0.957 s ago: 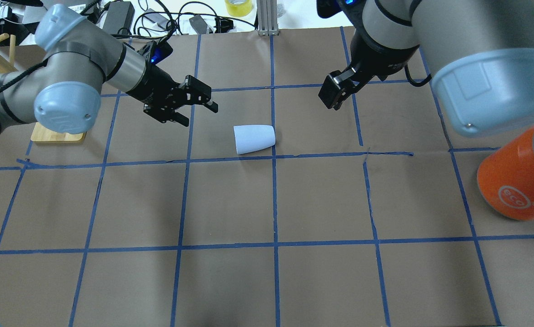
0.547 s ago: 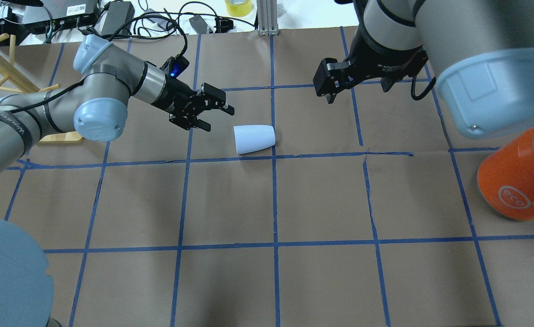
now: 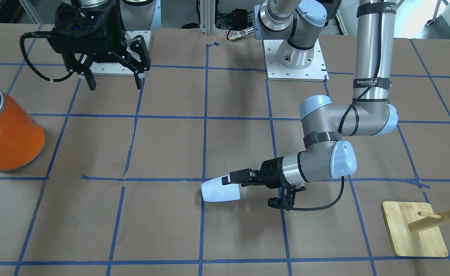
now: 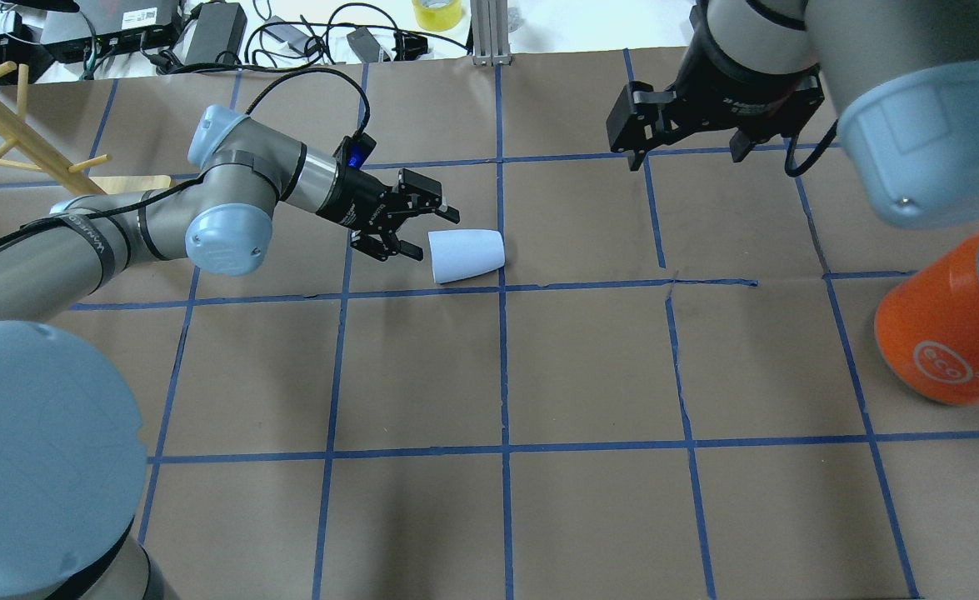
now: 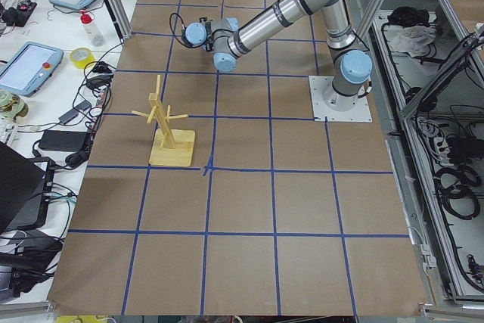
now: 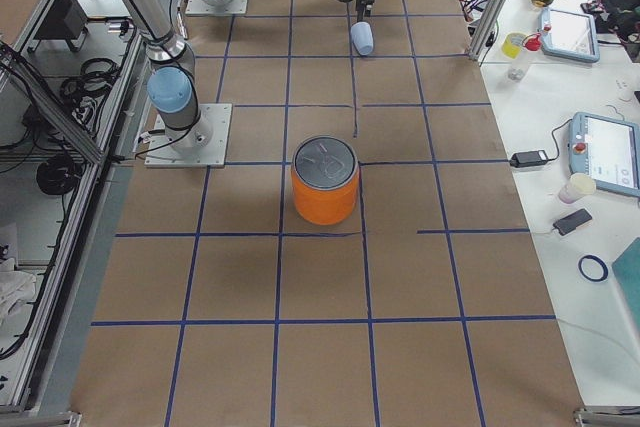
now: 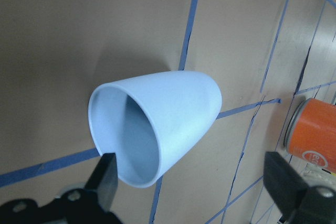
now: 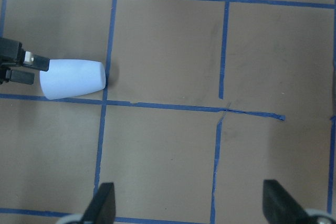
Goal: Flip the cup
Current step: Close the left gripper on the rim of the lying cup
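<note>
The pale blue cup [image 4: 466, 256] lies on its side on the brown paper, with its open rim toward my left gripper. It also shows in the front view [image 3: 220, 190], the left wrist view [image 7: 157, 124] and the right wrist view [image 8: 72, 78]. My left gripper [image 4: 431, 233] is open and low, right at the cup's rim, with nothing in it; one fingertip [image 7: 107, 179] is next to the rim's edge. I cannot tell whether it touches. My right gripper [image 4: 685, 154] is open and empty, held high over the far right squares, well away from the cup.
A large orange can [image 4: 947, 325] with a silver top stands on the right side of the table. A wooden peg stand [image 3: 414, 230] on a square base sits on the robot's far left. Cables and boxes lie beyond the far table edge.
My left gripper has moved right and down, from a short way off up to the cup's rim. My right gripper has shifted right and turned. The cup has not moved.
</note>
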Tool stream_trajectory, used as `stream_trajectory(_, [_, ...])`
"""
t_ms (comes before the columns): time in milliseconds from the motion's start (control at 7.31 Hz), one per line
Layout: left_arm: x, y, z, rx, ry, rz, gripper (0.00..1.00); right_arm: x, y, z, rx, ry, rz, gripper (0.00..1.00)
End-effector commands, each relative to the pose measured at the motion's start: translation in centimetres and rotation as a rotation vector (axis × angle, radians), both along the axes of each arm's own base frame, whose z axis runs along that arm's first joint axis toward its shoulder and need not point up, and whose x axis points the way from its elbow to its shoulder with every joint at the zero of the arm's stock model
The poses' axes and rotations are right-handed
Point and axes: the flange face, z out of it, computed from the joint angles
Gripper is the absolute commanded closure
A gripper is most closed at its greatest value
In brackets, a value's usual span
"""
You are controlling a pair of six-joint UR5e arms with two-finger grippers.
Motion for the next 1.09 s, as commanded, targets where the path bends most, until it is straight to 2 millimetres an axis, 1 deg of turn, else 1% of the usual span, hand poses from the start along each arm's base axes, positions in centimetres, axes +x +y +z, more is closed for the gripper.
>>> stream_trajectory(0, [-1.2,0.1,-0.9,0.047,0.003,0.024,0.08,-2.9,-0.8,0.2,-0.001,-0.02,-0.07,0.0])
stream_trajectory(137, [-1.2,-0.2,-0.6,0.058,0.003,0.039,0.48,-2.7,-0.6,0.4,-0.003,-0.032,-0.097,0.0])
stream_trajectory(274, [-1.5,-0.3,-0.3,0.115,0.037,0.094,0.93,-2.8,-0.5,0.5,-0.001,-0.035,-0.125,0.0])
stream_trajectory(410, [-1.7,-0.4,0.2,0.139,0.082,0.119,0.96,-2.8,-0.5,0.5,0.002,-0.034,-0.121,0.0])
stream_trajectory(547, [-1.7,-0.5,0.5,0.137,0.081,0.122,1.0,-2.7,0.5,0.4,0.06,-0.03,-0.117,0.0])
stream_trajectory(821, [-1.7,-0.6,0.6,0.13,0.067,0.12,1.0,-2.8,0.7,0.5,0.06,-0.023,-0.112,0.0])
stream_trajectory(957, [-1.5,-1.2,3.1,0.117,0.066,0.149,1.0,-2.9,0.6,0.2,0.065,-0.016,-0.113,0.0])
